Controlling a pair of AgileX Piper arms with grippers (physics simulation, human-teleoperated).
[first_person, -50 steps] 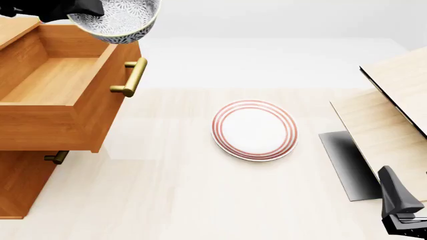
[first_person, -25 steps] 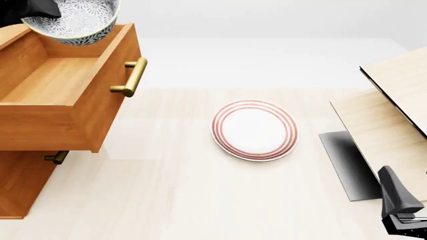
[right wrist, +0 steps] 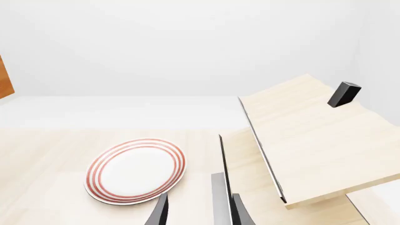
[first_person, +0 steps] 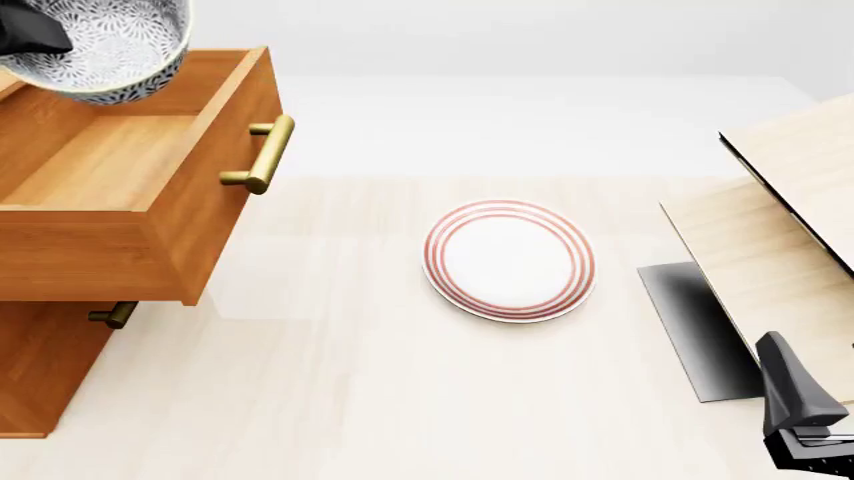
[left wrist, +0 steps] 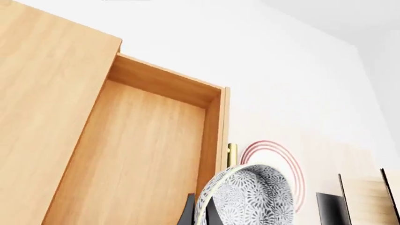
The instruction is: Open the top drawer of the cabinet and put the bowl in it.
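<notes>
The speckled grey-blue bowl (first_person: 100, 45) hangs above the far left part of the open top drawer (first_person: 107, 165), clear of the drawer floor. My left gripper (first_person: 24, 34) is shut on the bowl's rim at the picture's top-left corner. In the left wrist view the bowl (left wrist: 250, 199) sits pinched between the dark fingertips (left wrist: 187, 214), with the drawer's bare floor (left wrist: 137, 159) below. The cabinet (first_person: 40, 370) stands at the left, its top drawer pulled out by the brass handle (first_person: 262, 155). My right gripper (first_person: 805, 425) rests low at the front right, open and holding nothing (right wrist: 198, 213).
A white plate with red rings (first_person: 510, 260) lies mid-table. A pale wooden structure (first_person: 787, 230) with a dark base slab (first_person: 687, 325) fills the right side. The second drawer's handle (first_person: 114, 315) peeks out under the open drawer.
The left gripper has carried the bowl leftward, from over the drawer's front to above its inner left part. The right arm has not moved.
</notes>
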